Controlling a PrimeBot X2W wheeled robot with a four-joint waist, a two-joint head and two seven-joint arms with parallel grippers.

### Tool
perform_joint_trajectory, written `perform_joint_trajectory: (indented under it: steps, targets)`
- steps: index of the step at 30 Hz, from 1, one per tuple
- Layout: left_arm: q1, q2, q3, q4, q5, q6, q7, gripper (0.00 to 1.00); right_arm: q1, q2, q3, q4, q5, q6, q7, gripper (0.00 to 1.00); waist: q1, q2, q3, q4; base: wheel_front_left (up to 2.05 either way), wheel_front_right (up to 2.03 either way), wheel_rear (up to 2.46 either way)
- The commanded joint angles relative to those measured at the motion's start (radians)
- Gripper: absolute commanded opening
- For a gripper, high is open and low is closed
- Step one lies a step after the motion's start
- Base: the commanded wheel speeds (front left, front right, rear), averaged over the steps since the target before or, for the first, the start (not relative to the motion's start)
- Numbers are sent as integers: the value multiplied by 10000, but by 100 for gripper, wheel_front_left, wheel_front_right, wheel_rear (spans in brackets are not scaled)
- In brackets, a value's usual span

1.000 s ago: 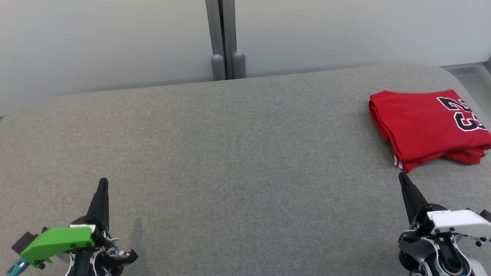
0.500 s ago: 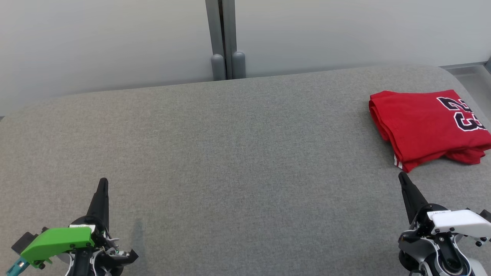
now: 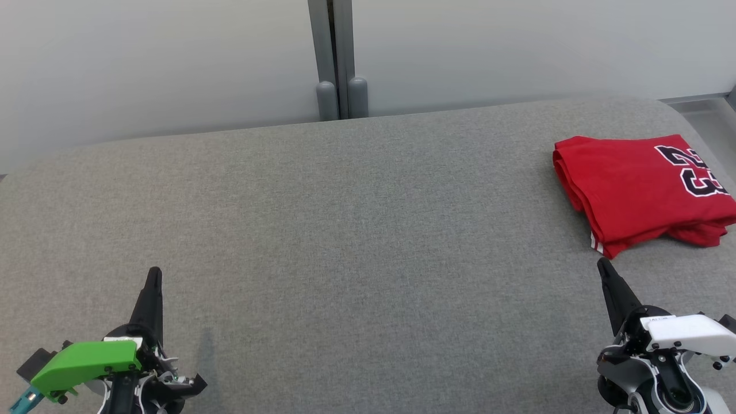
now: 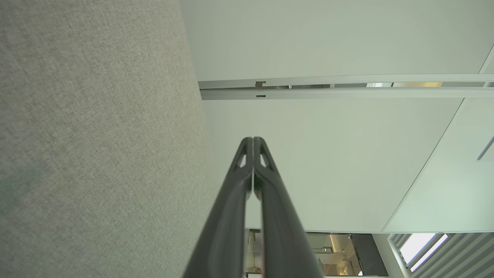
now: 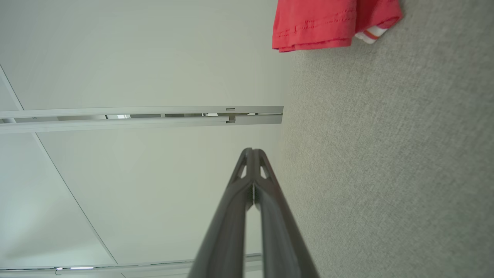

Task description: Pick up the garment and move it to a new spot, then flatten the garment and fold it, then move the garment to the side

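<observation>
- At 2 o'clock in the head view, the red garment [image 3: 627, 190] lies folded in a flat stack on the grey fabric worktop [image 3: 356, 230], close to its right edge.
- A black number [image 3: 693, 171] edged in white faces up on the garment's right part.
- Left jaws sit at 7 o'clock, clenched on nothing, with the dark fingers [image 3: 150, 299] pointing to 12 o'clock, well apart from the garment.
- Right jaws sit at 5 o'clock, also clenched and empty; the fingers [image 3: 615, 290] lean towards 11 o'clock, the tip near the garment's near corner but not touching it.
- Both wrist views show each pair of fingers [image 4: 270, 200] pressed together along their length.
- At 12 o'clock, a grey post [image 3: 336, 57] splits the pale wall behind the worktop.
</observation>
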Motion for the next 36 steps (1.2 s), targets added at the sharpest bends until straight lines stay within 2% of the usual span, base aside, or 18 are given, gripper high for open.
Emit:
perform_joint_trajectory:
  steps: [1, 36]
  targets:
    - [-108, 19, 46, -9, 20, -57, 37, 0, -74, -56, -19, -43, 34, -9, 23, 0, 0, 0, 0, 0, 0, 0, 0]
    - [-113, -3, 72, -9, 59, -57, 47, 0, -74, -56, -17, -43, 34, -9, 22, 0, 0, 0, 0, 0, 0, 0, 0]
